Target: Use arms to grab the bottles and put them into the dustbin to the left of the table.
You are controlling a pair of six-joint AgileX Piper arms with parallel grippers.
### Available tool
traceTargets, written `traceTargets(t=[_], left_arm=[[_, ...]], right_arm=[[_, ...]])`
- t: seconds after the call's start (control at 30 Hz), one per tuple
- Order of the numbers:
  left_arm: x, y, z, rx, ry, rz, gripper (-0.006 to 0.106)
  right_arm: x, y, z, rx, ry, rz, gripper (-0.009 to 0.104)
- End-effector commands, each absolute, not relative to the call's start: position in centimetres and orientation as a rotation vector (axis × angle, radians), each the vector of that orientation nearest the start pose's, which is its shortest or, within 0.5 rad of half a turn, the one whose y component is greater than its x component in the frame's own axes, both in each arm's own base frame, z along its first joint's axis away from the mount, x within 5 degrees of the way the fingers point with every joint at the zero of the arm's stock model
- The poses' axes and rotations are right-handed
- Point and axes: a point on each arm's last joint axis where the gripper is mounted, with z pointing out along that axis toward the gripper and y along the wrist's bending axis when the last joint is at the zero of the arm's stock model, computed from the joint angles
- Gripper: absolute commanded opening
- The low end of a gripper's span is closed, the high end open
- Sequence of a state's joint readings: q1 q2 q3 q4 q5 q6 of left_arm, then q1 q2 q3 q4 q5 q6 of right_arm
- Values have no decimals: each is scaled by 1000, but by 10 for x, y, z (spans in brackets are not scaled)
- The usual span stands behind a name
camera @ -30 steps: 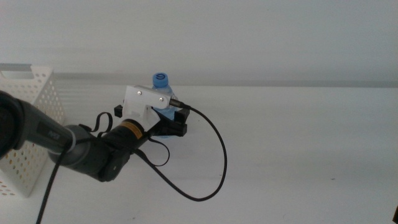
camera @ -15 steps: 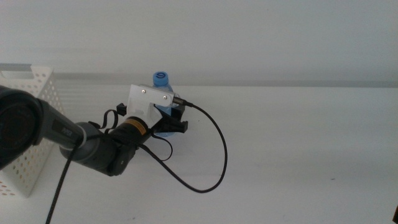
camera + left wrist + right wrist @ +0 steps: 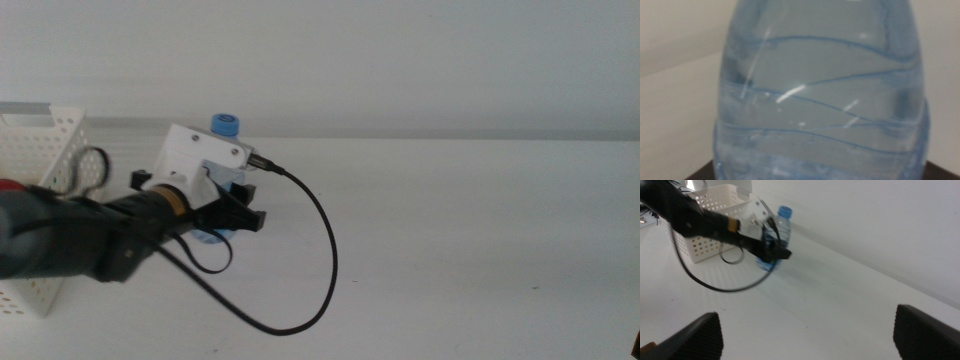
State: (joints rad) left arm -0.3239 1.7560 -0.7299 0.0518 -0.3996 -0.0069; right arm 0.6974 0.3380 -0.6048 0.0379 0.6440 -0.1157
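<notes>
My left gripper [image 3: 240, 205] is shut on the small clear water bottle [image 3: 226, 125], gripping its body below the blue cap. The bottle stays nearly upright and appears lifted just off the white table [image 3: 450, 230]. It fills the left wrist view [image 3: 820, 95], where only dark jaw corners show. The white perforated dustbin [image 3: 45, 150] stands at the table's left, a short way left of the bottle. The right wrist view shows the same bottle [image 3: 783, 225], the left gripper [image 3: 772, 250] and the dustbin [image 3: 715, 205]. My right gripper [image 3: 805, 337] waits open, far from them.
The left arm's black cable [image 3: 325, 250] loops down over the table right of the gripper. Coloured things show faintly through the dustbin's holes [image 3: 700, 245]. A white wall runs behind the table.
The left gripper has carried the bottle left and slightly up, toward the dustbin. The arm has swung left with it, and the cable loop trails behind.
</notes>
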Motion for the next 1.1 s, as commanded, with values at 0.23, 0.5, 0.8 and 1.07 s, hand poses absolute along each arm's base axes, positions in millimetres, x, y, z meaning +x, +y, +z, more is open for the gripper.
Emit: traceTargets(t=[0.23,0.5,0.8,1.07], left_arm=[[261,-83,232,402,2264,-127,-2],[246,-51,275,489,2469,73,-2],[264,5,346,500,2554,208,-2],[304,79,335,552,2680,378,-2]], right_arm=[[45,41,335,-733,1719,443,91],[45,41,335,-733,1719,443,91],[45,41,335,-733,1719,443,91],[45,41,335,-733,1719,443,91]])
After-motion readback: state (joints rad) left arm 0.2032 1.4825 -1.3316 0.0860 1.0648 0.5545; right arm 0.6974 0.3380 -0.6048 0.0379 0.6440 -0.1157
